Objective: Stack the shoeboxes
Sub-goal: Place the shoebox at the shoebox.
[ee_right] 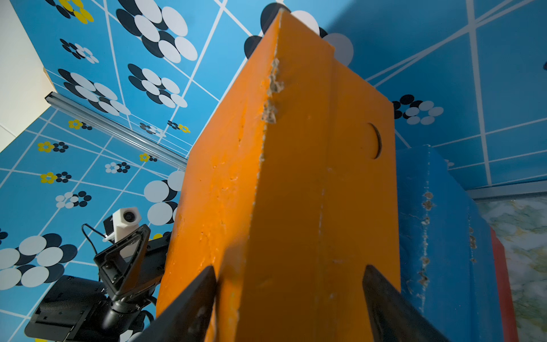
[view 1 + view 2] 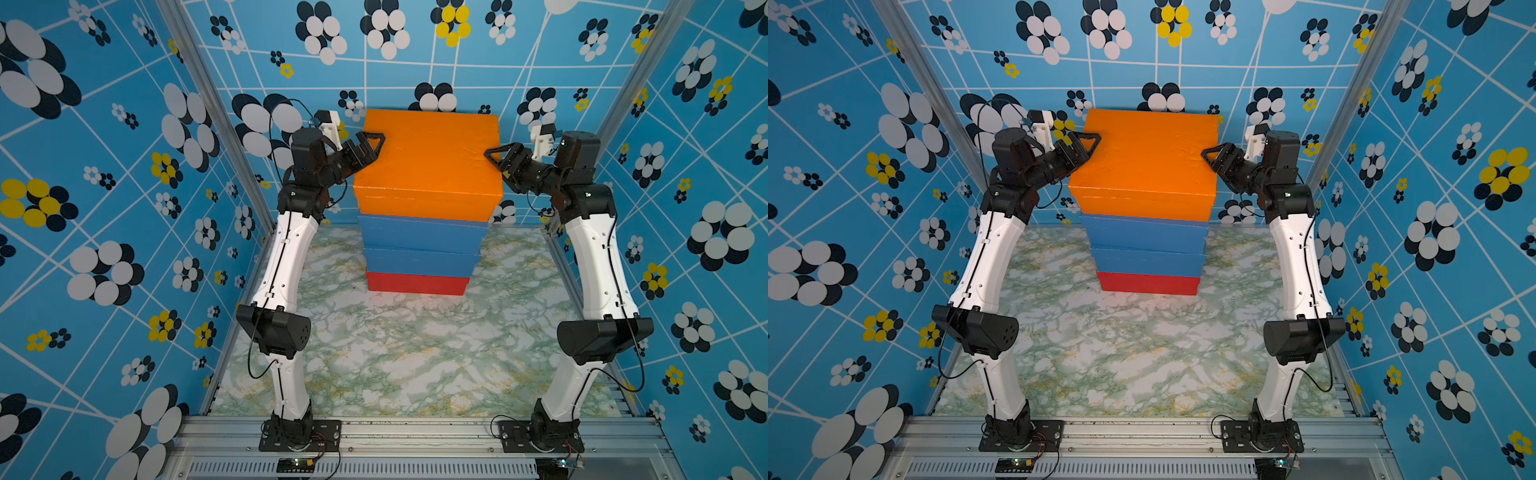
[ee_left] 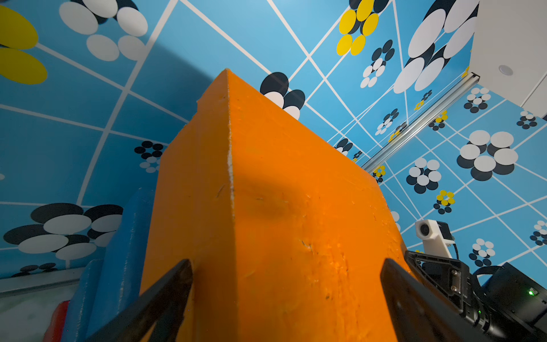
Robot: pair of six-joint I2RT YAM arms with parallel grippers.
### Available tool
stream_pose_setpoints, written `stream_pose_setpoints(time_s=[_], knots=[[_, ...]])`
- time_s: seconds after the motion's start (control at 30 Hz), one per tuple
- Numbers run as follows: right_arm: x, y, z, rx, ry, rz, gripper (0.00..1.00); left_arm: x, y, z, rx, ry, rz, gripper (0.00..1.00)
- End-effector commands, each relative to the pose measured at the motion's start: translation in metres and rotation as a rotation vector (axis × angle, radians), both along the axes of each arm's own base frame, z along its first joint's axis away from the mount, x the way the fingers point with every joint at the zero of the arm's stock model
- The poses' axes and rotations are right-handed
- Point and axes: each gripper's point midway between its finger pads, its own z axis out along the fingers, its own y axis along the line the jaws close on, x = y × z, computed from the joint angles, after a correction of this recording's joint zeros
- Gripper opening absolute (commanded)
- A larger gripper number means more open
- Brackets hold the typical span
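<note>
Four shoeboxes stand in one pile at the back of the table, shown in both top views. The orange shoebox [image 2: 428, 158] [image 2: 1142, 162] lies on top, slightly askew, over two blue ones [image 2: 419, 235] [image 2: 419, 262] and a red one [image 2: 415, 284]. My left gripper [image 2: 372, 151] [image 3: 287, 262] is open, its jaws astride the orange box's left upper edge [image 3: 231, 177]. My right gripper [image 2: 494, 164] [image 1: 289, 267] has closed on the orange box's right upper edge [image 1: 263, 177], one finger on the lid and one on the end wall.
The marbled tabletop [image 2: 395, 353] stretches in front of the pile. Flower-patterned walls stand close behind the pile and beside both arms, with metal posts [image 2: 224, 124] at the corners. An aluminium rail [image 2: 415, 432] carries the arm bases at the front.
</note>
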Motion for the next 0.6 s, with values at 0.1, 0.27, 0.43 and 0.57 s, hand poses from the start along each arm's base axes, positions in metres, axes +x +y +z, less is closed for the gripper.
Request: stream_pose_setpoints(time_s=[0.1,0.27,0.43,0.57], knots=[[0.006,-0.012,-0.029,-0.032,0.088,-0.033,0.78,0.019,0.006,-0.037,0.056,0.073,-0.002,1.00],[0.006,-0.013,-0.028,-0.030,0.086,-0.037,0.78,0.021,0.010,-0.038,0.054,0.075,0.003,1.00],[0.004,-0.014,-0.024,-0.029,0.080,-0.037,0.78,0.021,0.014,-0.039,0.054,0.081,0.002,0.99],[0.000,-0.015,-0.019,-0.030,0.068,-0.038,0.78,0.017,0.015,-0.034,0.051,0.073,0.001,0.99]])
